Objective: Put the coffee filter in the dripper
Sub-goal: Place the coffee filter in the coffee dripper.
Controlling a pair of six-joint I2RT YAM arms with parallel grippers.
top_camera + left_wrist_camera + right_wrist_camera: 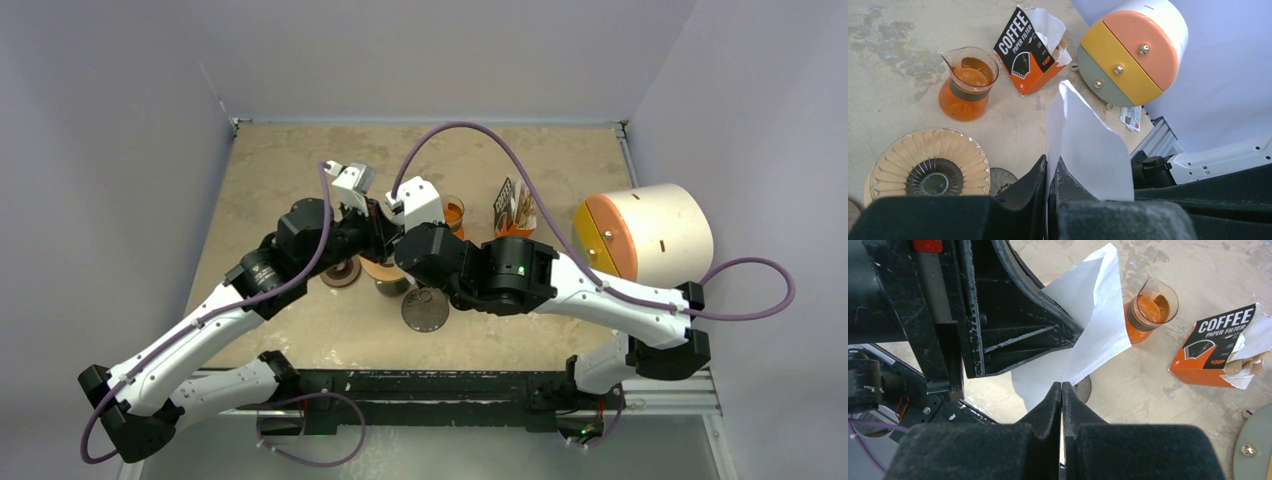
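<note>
Jaws of the left gripper (1048,164) and right gripper (1061,388) clamp 1 white paper filter (1088,145); ribbed glass dripper (930,167) at its 9 o'clock, orange carafe (967,82) at 11.

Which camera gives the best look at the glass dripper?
The left wrist view: the dripper shows almost whole, ribs and centre visible. From above, the arms hide most of it. The right wrist view does not show it clearly.
</note>
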